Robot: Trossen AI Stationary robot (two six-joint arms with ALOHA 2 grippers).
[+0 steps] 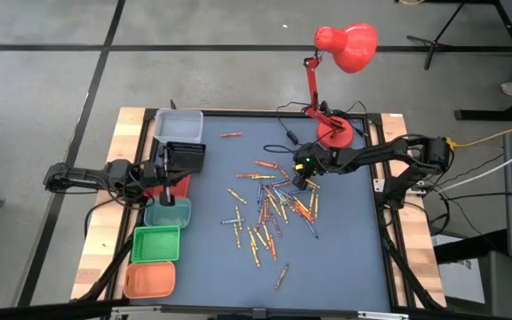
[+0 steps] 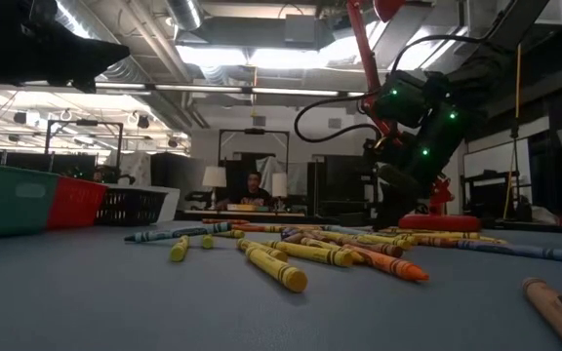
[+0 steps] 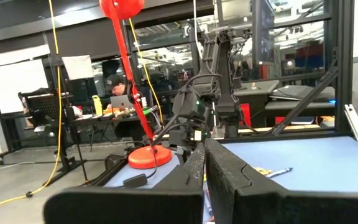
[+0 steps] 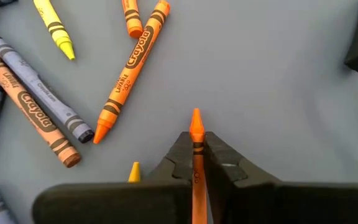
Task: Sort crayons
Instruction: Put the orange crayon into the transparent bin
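Right tool (image 4: 196, 158) is clamped on one orange crayon (image 4: 196, 134), its tip projecting past the dark fingers (image 4: 178, 155), low over the blue table (image 1: 345, 258) at the 1 o'clock edge of the crayon scatter (image 1: 269, 213).

1. Confirm the grip. The crayon lies in line with the fingers, so it should lift without pivoting; verify that no neighbour is caught. A second orange crayon (image 4: 131, 68) and a grey-wrapped one (image 4: 39, 87) lie beside it, apart from the held one.
2. Raise straight up until clear of the scatter.
3. Carry toward 9 o'clock, where the bins stand along the table edge: orange bin (image 1: 148, 280), green bin (image 1: 156, 244), teal bin (image 1: 168, 213), red bin (image 1: 174, 184) and a black basket (image 1: 185, 156). The orange bin appears the matching target.
4. Keep clear of the left tool (image 1: 169, 188), closed and empty above the bins.
5. Avoid the red desk lamp (image 1: 336, 133) at 1 o'clock.
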